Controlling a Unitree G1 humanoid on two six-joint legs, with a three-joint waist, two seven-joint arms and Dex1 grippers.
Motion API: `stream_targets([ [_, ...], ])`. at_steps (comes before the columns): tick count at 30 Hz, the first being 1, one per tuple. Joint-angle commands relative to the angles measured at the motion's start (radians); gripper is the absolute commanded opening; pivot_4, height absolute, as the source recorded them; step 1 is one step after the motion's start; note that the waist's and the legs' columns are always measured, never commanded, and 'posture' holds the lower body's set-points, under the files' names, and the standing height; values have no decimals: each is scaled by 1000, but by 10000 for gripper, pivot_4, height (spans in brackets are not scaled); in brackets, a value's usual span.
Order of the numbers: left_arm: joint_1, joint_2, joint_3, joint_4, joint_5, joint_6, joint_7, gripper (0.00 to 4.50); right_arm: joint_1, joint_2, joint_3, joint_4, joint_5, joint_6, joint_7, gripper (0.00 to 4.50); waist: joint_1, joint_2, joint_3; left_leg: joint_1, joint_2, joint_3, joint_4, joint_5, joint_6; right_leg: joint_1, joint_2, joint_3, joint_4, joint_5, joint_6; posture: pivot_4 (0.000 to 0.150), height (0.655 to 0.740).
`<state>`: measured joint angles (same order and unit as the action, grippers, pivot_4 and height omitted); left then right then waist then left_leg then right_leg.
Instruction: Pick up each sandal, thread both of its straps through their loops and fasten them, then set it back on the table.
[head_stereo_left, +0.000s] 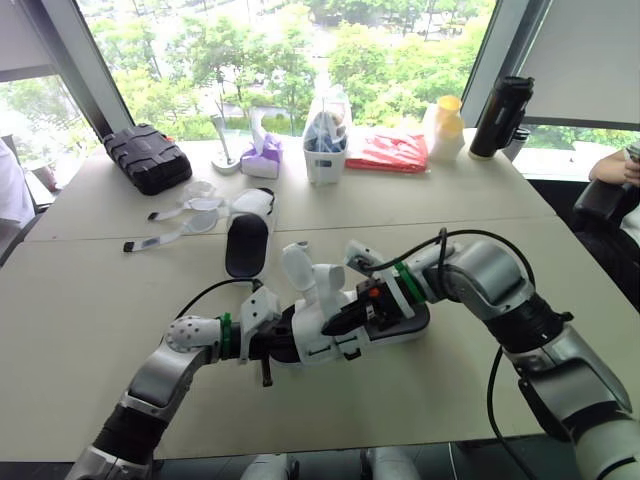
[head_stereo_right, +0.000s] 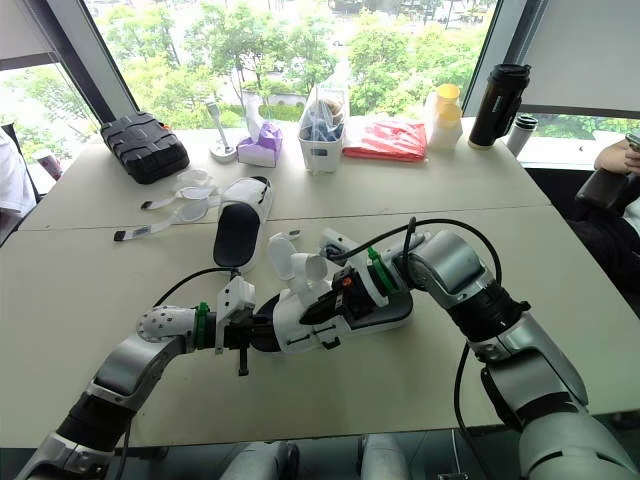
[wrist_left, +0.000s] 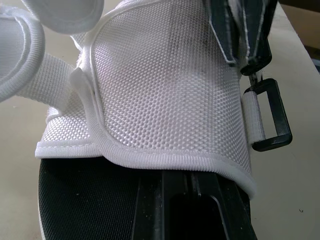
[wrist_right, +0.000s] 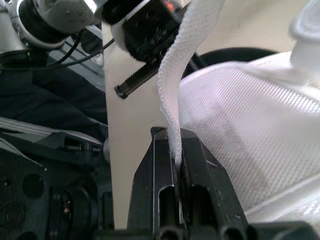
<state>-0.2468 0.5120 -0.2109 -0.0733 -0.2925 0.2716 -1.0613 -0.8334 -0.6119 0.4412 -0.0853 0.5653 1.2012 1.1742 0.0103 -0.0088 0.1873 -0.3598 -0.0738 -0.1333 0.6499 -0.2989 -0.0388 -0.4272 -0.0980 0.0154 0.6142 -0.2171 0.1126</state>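
A white mesh sandal (head_stereo_left: 345, 320) with a black sole lies in the middle of the table, held between both arms. My left gripper (head_stereo_left: 272, 340) is shut on its toe end, one finger (wrist_left: 200, 210) lying over the black footbed. My right gripper (wrist_right: 178, 150) is shut on a white strap (wrist_right: 187, 60) of this sandal, above the mesh upper (wrist_left: 165, 95). A black buckle loop (wrist_left: 270, 117) hangs at the sandal's side with nothing in it. The second sandal (head_stereo_left: 247, 240) lies further back, its straps (head_stereo_left: 185, 215) spread out to the left.
Along the window edge stand a black case (head_stereo_left: 147, 157), a purple tissue box (head_stereo_left: 262, 158), a white bin (head_stereo_left: 325, 150), a red bag (head_stereo_left: 388, 152), a yellow-lidded bottle (head_stereo_left: 443, 128) and a black flask (head_stereo_left: 500, 117). A person's arm (head_stereo_left: 615, 168) rests at the right.
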Motion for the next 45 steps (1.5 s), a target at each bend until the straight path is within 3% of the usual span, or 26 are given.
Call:
stream_targets([
  [1,14,6,-17,8,15,13,2,0,24,-17,-23,-69,15,-12,-10,304,0,0,0,0,0,0,0,0,0,0,0,0,0,0,0,1500,7400],
  [4,13,6,-18,9,14,13,1,0,53,-30,-22,-83,0,-35,-24,304,1,0,0,0,0,0,0,0,0,0,0,0,0,0,0,1500,7400],
  [7,13,5,-19,7,15,14,3,0,73,-45,-35,-101,1,-48,-33,9301,1,0,0,0,0,0,0,0,0,0,0,0,0,0,0,1500,7400],
  [11,18,4,-20,2,14,15,5,0,71,-73,-92,-134,26,-23,-49,28508,1,0,0,0,0,0,0,0,0,0,0,0,0,0,0,1500,7400],
  [14,24,4,-24,-1,14,15,5,0,89,-167,-167,-214,83,-7,-1,43386,3,0,0,0,0,0,1,0,0,0,0,0,0,0,0,1500,7400],
  [19,21,6,-24,11,17,9,0,0,146,-319,-237,-281,148,6,60,44314,2,0,0,0,1,2,0,0,0,0,0,0,-1,0,0,1500,7400],
  [24,14,4,-25,18,19,4,-2,0,277,-364,-287,-355,214,55,22,44314,3,-1,0,0,1,3,0,0,1,1,0,-1,-2,0,1,1500,7400],
  [34,17,5,-31,11,19,9,-4,0,456,-183,-279,-370,178,16,-226,44314,3,-2,0,0,1,2,0,0,1,1,0,0,-2,0,1,1500,7400],
  [45,25,-1,-29,2,16,15,6,0,453,-48,-293,-382,229,68,-364,44314,2,-2,0,0,1,1,0,0,1,1,0,0,-1,0,1,1500,7400],
])
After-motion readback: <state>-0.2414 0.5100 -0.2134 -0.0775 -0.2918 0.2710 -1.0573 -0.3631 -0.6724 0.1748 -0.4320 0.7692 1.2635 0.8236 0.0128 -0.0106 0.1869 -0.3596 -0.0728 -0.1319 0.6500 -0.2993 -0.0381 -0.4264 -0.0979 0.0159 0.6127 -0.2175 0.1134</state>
